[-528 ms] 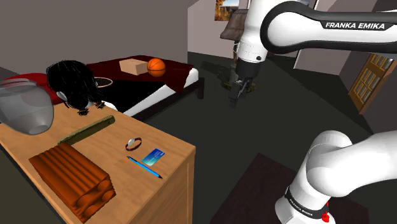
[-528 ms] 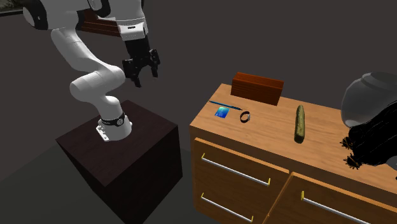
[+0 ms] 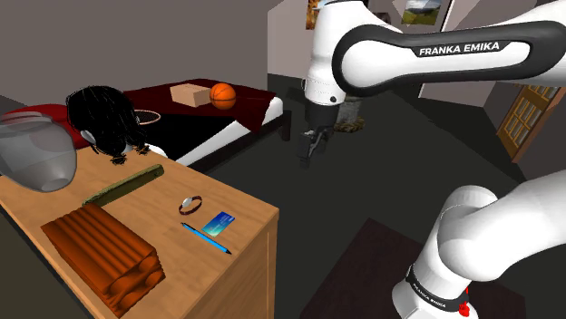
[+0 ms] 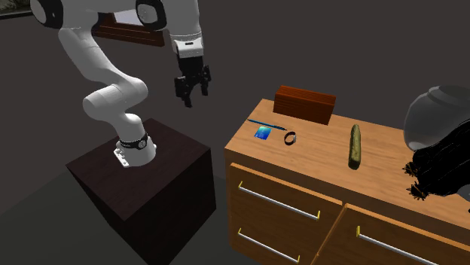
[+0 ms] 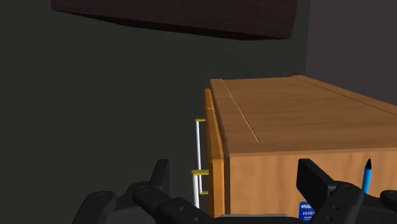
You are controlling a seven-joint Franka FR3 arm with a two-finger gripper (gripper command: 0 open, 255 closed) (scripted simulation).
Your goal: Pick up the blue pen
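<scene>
The blue pen (image 3: 206, 237) is thin and lies near the front corner of a wooden dresser top (image 3: 249, 207), next to a blue card (image 3: 219, 223). In the second exterior view the pen (image 4: 263, 123) lies between the card (image 4: 263, 133) and a brown box. My black gripper (image 3: 308, 150) hangs in the air off the dresser's end, apart from the pen and higher than the top (image 4: 320, 162). The gripper (image 4: 190, 95) is open and holds nothing. Along the gripper (image 5: 238, 186) the pen (image 5: 367, 175) shows just past one fingertip (image 5: 315, 181), over the dresser's side.
On the dresser also lie a small ring (image 3: 189, 205), a green stick (image 3: 122, 184), a ridged brown box (image 3: 100, 254), a grey vase (image 3: 36, 154) and a black shaggy object (image 3: 104, 118). A bed with a basketball (image 3: 222, 95) stands behind. The dark stand (image 4: 143, 181) stands beside the dresser.
The gripper has swung toward the dresser: leftward in the shoulder view, rightward in the second exterior view. Its wrist has turned. Nothing on the dresser moved.
</scene>
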